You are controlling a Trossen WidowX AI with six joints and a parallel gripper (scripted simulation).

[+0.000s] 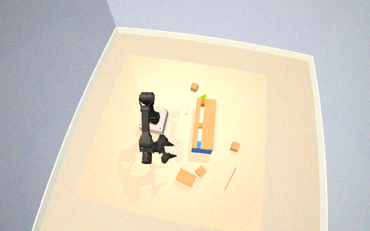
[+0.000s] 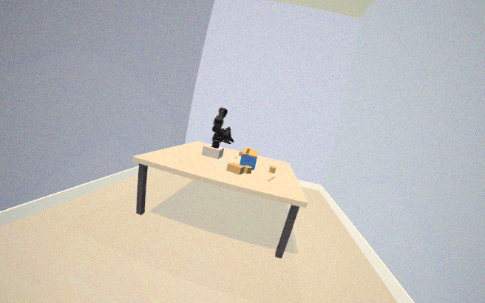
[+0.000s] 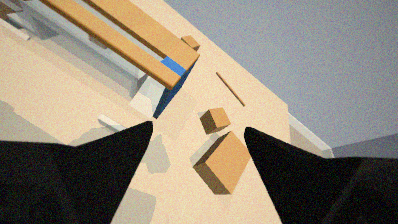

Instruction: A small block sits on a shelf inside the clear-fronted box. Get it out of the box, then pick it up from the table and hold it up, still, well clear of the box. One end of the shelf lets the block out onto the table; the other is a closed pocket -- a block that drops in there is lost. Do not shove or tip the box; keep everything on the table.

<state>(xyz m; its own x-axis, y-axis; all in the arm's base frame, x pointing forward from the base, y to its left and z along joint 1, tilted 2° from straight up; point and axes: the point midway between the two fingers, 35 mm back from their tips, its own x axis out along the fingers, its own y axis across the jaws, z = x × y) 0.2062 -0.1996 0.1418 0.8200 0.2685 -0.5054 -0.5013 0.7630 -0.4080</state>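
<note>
The box [image 1: 210, 123] [image 2: 248, 160] [image 3: 150, 35] has an orange slotted top and a blue end; its clear front faces the arm. A small brown-orange block [image 1: 200, 125] appears inside, near mid-length, seen through the top slot and below the top's front strip in the wrist view; its shelf is hard to make out. A green piece [image 1: 203, 96] sticks out at the end opposite the blue one. My gripper [image 1: 175, 150] [image 2: 231, 136] [image 3: 199, 128] is open and empty, raised above the table on the box's front side, towards the blue end.
Beyond the blue end lie a larger orange block [image 1: 186, 177] [image 3: 225, 162] and a cube [image 1: 200, 171] [image 3: 216, 120]. Other cubes [image 1: 194, 87] [image 1: 234, 146] and a thin stick [image 1: 230, 178] [image 3: 230, 89] lie around. Two white bars [image 1: 186, 109] [image 1: 182, 145] lie before the box front.
</note>
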